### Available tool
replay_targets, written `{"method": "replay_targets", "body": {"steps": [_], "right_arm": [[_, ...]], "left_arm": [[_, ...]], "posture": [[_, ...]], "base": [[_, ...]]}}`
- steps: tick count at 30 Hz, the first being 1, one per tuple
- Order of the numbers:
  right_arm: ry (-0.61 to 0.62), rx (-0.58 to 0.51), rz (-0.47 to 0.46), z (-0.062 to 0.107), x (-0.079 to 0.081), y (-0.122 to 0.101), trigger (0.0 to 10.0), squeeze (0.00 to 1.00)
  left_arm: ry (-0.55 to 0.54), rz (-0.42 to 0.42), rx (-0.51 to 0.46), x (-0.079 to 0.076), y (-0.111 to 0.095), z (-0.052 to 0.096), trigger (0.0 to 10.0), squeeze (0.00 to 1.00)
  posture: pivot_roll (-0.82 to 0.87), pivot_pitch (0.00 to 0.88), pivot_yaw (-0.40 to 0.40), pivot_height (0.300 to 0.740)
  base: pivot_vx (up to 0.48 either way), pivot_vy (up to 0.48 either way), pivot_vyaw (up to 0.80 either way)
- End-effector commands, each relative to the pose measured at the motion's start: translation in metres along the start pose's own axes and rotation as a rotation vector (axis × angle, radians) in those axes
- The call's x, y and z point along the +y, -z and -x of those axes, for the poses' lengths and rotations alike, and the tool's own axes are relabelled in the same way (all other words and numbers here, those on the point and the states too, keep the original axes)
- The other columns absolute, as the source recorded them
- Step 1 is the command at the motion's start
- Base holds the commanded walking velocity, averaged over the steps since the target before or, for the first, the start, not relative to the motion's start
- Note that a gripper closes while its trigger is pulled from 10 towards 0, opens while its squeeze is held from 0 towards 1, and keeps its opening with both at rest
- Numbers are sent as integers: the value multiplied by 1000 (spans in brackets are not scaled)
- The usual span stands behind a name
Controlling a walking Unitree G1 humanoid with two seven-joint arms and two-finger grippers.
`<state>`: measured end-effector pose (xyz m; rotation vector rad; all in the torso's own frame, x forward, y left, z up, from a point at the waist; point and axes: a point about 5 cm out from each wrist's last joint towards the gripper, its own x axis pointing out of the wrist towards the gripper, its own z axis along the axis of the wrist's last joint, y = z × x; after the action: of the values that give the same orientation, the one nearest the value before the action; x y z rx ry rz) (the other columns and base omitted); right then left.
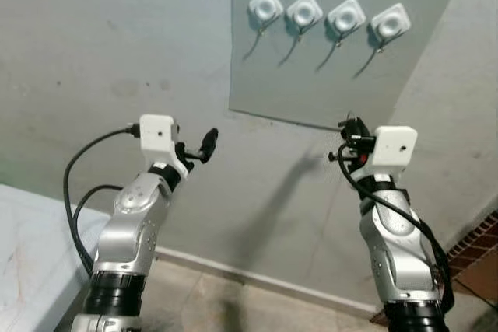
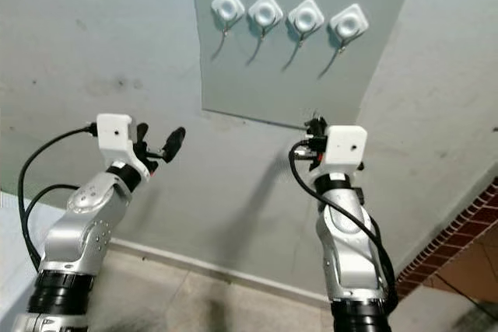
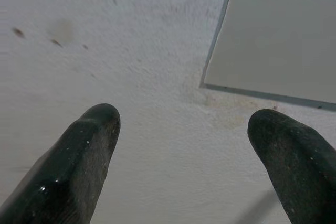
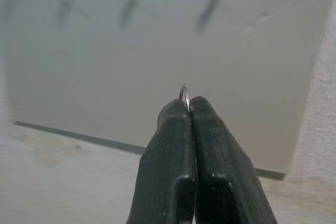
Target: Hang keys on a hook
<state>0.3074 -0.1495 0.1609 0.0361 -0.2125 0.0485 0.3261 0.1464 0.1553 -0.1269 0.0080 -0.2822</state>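
A grey board is stuck flat on the pale wall. It holds four white square hooks in a row near its top, side by side and a little apart. Each hook throws a thin dark shadow down the board. The wall around the board has a few small dark marks. Down low, the wall meets the floor. A pale bench sits at the robot's left side.
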Motion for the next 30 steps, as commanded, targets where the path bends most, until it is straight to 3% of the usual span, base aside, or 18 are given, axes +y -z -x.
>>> {"method": "replay_targets", "body": {"steps": [1, 16, 22, 30], "right_arm": [[-8, -16, -1, -1, 1, -4, 10000, 0], [-16, -12, -4, 0, 3, -4, 10000, 0], [-22, -11, -7, 0, 4, -4, 10000, 0], [-28, -12, -10, 0, 5, -4, 10000, 0]], "left_arm": [[13, -8, -21, -1, -5, 1, 10000, 0], [7, 4, -14, -1, -3, 1, 10000, 0], [-35, 90, -4, 4, -1, 1, 10000, 0], [-61, 107, -6, 7, -3, 0, 10000, 0]], "posture": [[-55, 0, -11, 740], [-52, 0, -14, 740], [-51, 0, -17, 740], [-50, 0, -17, 740]], "base": [[0, -472, 0], [0, -462, 0], [0, 0, 0], [0, 385, 0]]}}
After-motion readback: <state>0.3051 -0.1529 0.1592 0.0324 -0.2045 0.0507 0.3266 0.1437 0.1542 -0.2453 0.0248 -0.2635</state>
